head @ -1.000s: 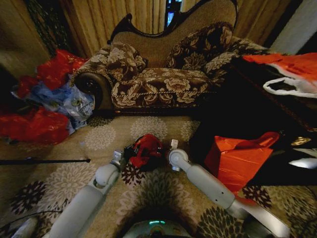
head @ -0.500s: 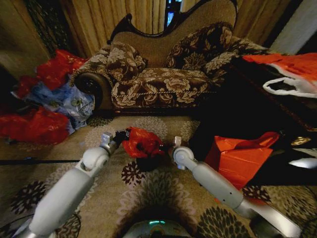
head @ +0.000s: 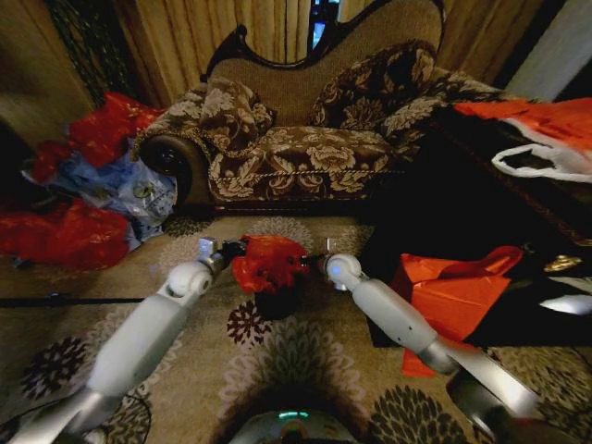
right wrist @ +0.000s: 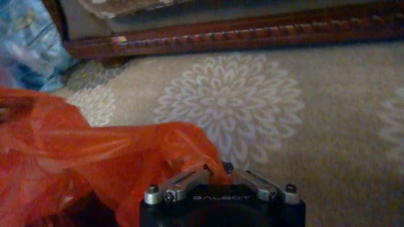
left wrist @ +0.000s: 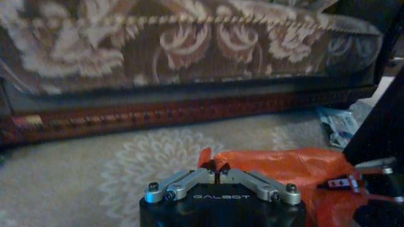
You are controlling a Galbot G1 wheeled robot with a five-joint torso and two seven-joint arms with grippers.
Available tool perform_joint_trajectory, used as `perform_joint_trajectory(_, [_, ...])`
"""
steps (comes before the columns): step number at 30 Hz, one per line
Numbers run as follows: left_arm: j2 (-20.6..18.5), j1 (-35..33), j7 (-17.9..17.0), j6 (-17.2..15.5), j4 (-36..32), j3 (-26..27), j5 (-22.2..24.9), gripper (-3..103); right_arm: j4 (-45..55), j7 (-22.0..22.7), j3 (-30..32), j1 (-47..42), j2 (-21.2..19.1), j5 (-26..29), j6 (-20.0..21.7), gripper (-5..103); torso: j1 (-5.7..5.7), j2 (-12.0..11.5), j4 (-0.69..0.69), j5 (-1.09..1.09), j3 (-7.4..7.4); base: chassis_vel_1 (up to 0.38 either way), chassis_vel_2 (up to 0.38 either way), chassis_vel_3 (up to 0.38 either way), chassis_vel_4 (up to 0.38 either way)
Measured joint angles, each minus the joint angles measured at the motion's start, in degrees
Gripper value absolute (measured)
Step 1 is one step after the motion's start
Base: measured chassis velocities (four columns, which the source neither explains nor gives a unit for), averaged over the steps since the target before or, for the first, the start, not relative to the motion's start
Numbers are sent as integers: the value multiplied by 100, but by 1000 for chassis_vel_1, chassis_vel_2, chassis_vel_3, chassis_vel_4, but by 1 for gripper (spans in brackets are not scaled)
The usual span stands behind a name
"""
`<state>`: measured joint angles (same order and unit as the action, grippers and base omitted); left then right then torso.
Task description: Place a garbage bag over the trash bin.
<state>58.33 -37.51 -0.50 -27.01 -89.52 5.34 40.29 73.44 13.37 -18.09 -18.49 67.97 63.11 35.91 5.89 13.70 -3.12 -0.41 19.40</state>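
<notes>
While garbage bag [head: 269,262] hides it, trash bin [head: 277,302] shows partly.

Garbage bag [head: 269,262]: thin crinkled red plastic, glossy, translucent at the edges. Trash bin [head: 275,302]: black, matt. Left claw [left wrist: 216,176] and right claw [right wrist: 222,171]: bare metal fingers on black housings, each pinched on bag film. Carpet [head: 305,351]: woven pile. Sofa [head: 314,139]: brocade cloth, polished wood trim.
</notes>
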Motion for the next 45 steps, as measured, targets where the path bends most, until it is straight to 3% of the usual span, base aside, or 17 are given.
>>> perform_joint_trajectory(2, [78, 74, -3, 15, 137, -39, -5, 0, -80, -125, -6, 29, 6, -97, 5, 0, 0, 0, -1, 1, 0, 0, 0, 0, 0])
perform_joint_trajectory(4, [325, 309, 0, 77, 651, -142, -17, 0, -400, -662, -24, 127, 39, -520, 10, 0, 0, 0, -1, 2, 0, 0, 0, 0, 0])
perform_joint_trajectory(6, [379, 372, 4, 94, 809, -164, -18, 0, -495, -853, -24, 161, 53, -659, 10, 0, 0, 0, -1, 1, 0, 0, 0, 0, 0])
perform_joint_trajectory(7, [467, 485, 11, 147, 1101, -195, -23, 0, -706, -1250, -23, 230, 83, -941, -1, 0, 0, 0, 0, 2, 0, 0, 0, 0, 0])
perform_joint_trajectory(9, [509, 544, 25, 176, 1258, -208, -34, 0, -828, -1473, -23, 265, 106, -1108, -19, 0, 0, 0, 0, 1, 0, 0, 0, 0, 0])
perform_joint_trajectory(13, [598, 676, 105, 309, 1805, -209, -107, 0, -1286, -2411, -66, 372, 179, -1841, -204, 0, -1, 0, 0, 1, -1, 0, 0, 0, 0])
perform_joint_trajectory(14, [598, 676, 105, 309, 1805, -209, -107, 0, -1286, -2411, -66, 372, 179, -1841, -204, 0, -1, 0, 0, 1, -1, 0, 0, 0, 0])
perform_joint_trajectory(17, [640, 662, 187, 408, 2104, -187, -208, 0, -1623, -2980, -116, 382, 240, -2294, -474, 0, -1, 0, 1, 1, -1, 0, 0, 0, 0])
perform_joint_trajectory(21, [754, 631, 264, 501, 2436, -166, -246, 0, -1926, -3126, -119, 337, 379, -2445, -800, 0, -1, 0, 2, 2, -1, 0, 0, 0, 0])
perform_joint_trajectory(28, [933, 687, 384, 534, 2809, -139, -368, -2, -2078, -3226, -51, 242, 467, -2505, -926, 0, -4, 2, 7, 10, -6, 0, 0, 0, 0])
perform_joint_trajectory(33, [1088, 654, 495, 606, 3051, -60, -544, 1, -2128, -3585, 36, 30, 452, -2802, -1106, 0, -7, 6, 8, 7, -8, 0, 0, 0, 0])
perform_joint_trajectory(40, [1036, 486, 429, 610, 2715, 26, -550, 1, -1927, -3416, 28, -70, 404, -2726, -1201, 0, 0, 0, -3, -2, 1, 0, 0, 0, 0])
perform_joint_trajectory(45, [898, 341, 217, 280, 1900, 100, -195, 3, -1797, -2959, -19, -33, 462, -2469, -1221, 0, 4, -4, -10, -12, 6, 0, 0, 0, 0])
